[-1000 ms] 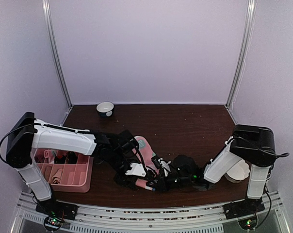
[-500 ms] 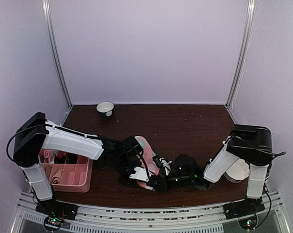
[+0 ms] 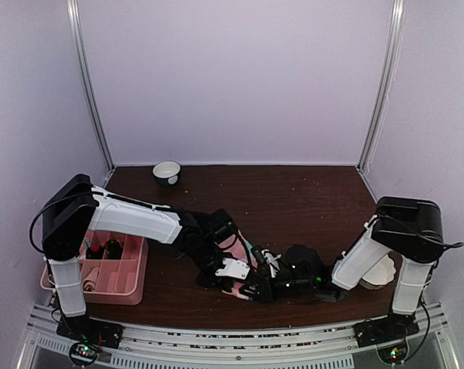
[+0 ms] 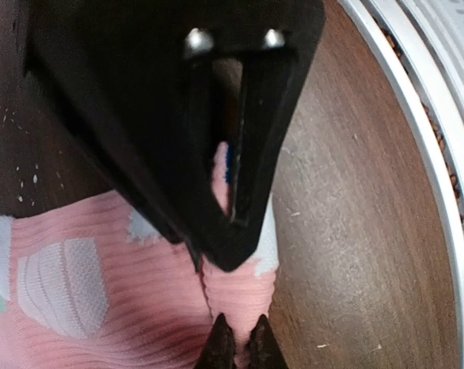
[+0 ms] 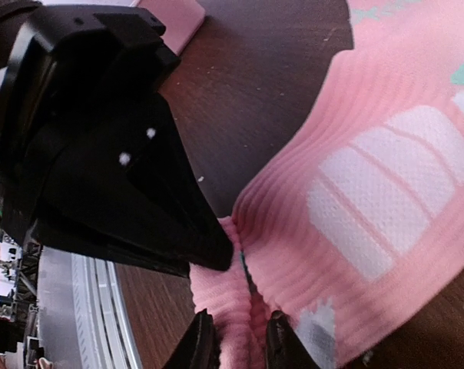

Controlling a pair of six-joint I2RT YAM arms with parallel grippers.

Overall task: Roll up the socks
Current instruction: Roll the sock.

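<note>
A pink sock [image 3: 244, 259] with pale patches lies on the dark table near the front, between the two arms. In the left wrist view the sock [image 4: 101, 307] bunches into a ridge, and my left gripper [image 4: 238, 347] is shut on that fold. My left gripper [image 3: 233, 277] meets my right gripper [image 3: 256, 288] nose to nose. In the right wrist view my right gripper [image 5: 238, 343] stands partly open, its fingers straddling the same ridge of the sock [image 5: 386, 192]. The black body in front of each wrist camera is the other gripper.
A pink divided tray [image 3: 134, 289] holding small rolled items sits at the front left, under the left arm. A small white bowl [image 3: 167, 172] stands at the back left. A white object [image 3: 382, 270] lies behind the right arm. The metal front rail [image 4: 420, 115] runs close by.
My left arm has swung right and down onto the sock, and its jaws have shut on the fold. My right gripper's jaws have parted.
</note>
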